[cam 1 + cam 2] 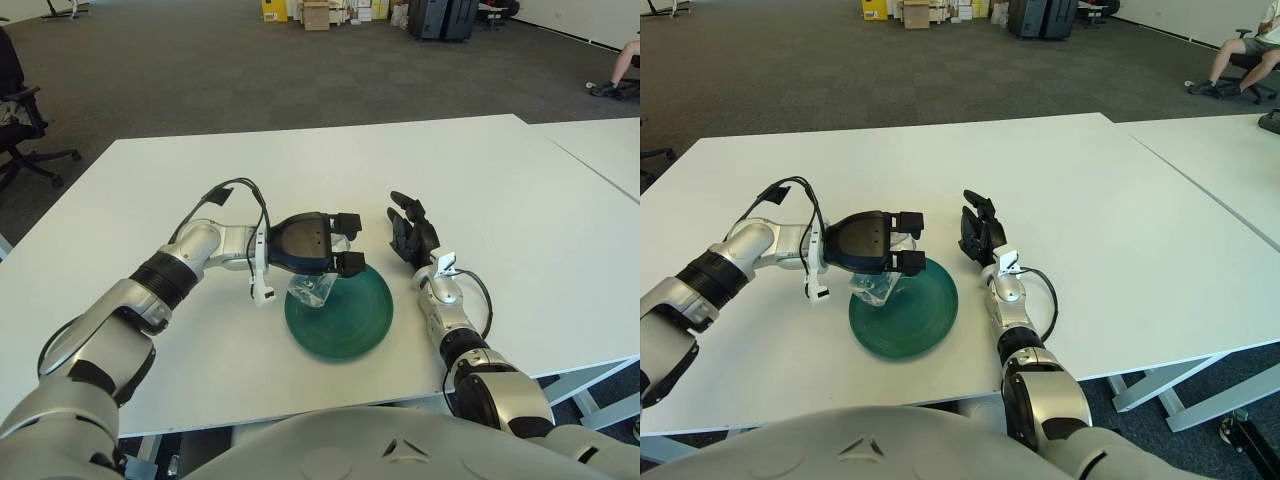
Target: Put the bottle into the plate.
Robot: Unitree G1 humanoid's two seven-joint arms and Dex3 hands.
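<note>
- White tabletop [520,210] fills most of what you see; its far-left corner is in the left eye view, and a second white table [600,150] on the right is cut off by the frame edge.
- At the far left edge you get only part of a black office chair [20,125]; the rest is out of view.
- Your left hand [318,250] hangs over the left rim of the plate, palm down, its dark fingers [350,264] held level around the bottle. A black cable [235,195] loops up off the left forearm.
- A small white piece [261,290] hangs under the left wrist; you cannot tell whether it touches the table.
- The clear plastic bottle [312,290] is clamped in that hand, and its lower part shows beneath the palm and another part between the fingers; the rest is hidden by the hand. It sits at the plate's left rim, and neither view lets you tell whether it touches the plate or is held just above it.
- The dark green round plate [350,315] lies flat on the table between your two arms, its upper left edge covered by the hand and bottle.
- Your right hand [410,235] shows just right of the plate, fingers spread and pointing away from you, gripping nothing; you cannot tell if it touches the table.
- Far back, cardboard boxes [318,14] and black cases [440,18] stand on the grey carpet, cropped by the top edge.
- In the top right corner you see only a seated person's legs [1230,62].
</note>
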